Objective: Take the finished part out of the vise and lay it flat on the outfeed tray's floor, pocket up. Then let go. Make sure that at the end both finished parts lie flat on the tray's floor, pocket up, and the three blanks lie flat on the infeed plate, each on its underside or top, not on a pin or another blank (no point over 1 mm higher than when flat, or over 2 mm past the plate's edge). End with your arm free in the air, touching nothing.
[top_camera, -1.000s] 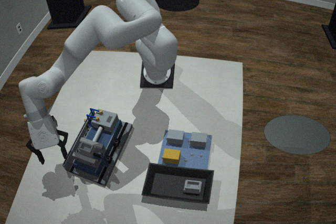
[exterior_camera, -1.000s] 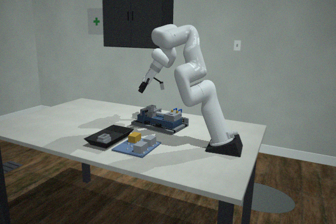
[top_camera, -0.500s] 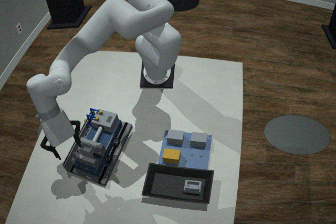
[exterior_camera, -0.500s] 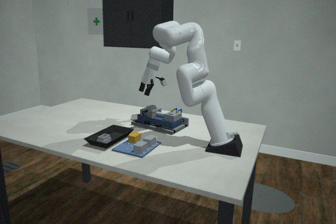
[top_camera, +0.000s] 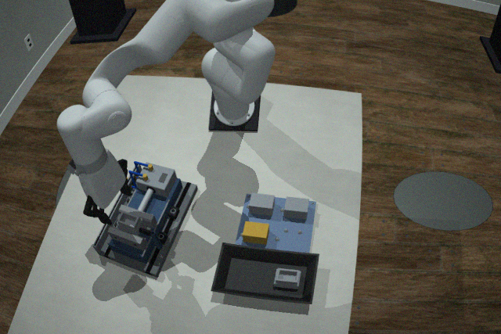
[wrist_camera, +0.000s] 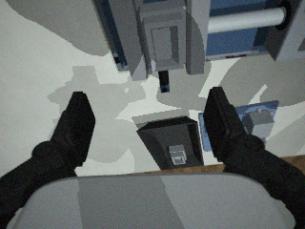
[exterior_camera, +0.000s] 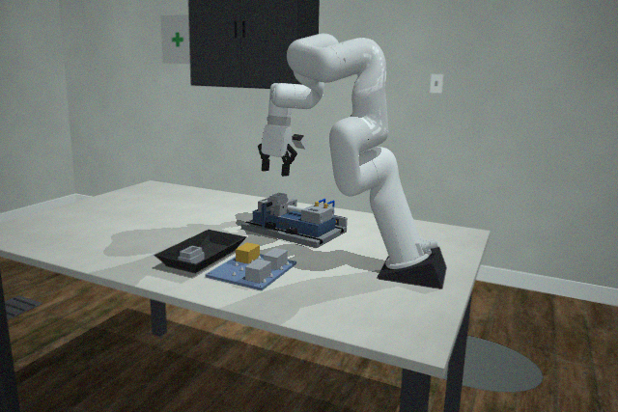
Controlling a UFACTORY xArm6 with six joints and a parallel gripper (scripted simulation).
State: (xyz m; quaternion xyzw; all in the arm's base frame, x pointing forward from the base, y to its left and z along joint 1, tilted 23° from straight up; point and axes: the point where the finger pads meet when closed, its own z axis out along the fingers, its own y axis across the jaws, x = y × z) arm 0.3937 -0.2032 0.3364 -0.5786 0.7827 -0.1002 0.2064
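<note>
The vise [top_camera: 143, 220] stands at the table's left, on a dark rail base. A grey block with a pocket on top [top_camera: 131, 219] sits between its jaws; it also shows in the wrist view [wrist_camera: 162, 42]. My gripper [exterior_camera: 275, 165] is open and empty. It hangs high above the vise's jaw end [exterior_camera: 276, 203] and points down. In the wrist view my gripper [wrist_camera: 148, 103] has the fingers wide apart with nothing between them. The black outfeed tray [top_camera: 264, 278] lies in front, to the right of the vise. A grey pocketed part [top_camera: 287, 278] lies flat on its floor.
A blue fixture plate [top_camera: 277, 223] lies behind the tray, with two grey blocks [top_camera: 279, 206] and a yellow block [top_camera: 255, 232] on it. My arm's base [top_camera: 234, 113] stands at the back middle of the table. The table's left edge is close to the vise.
</note>
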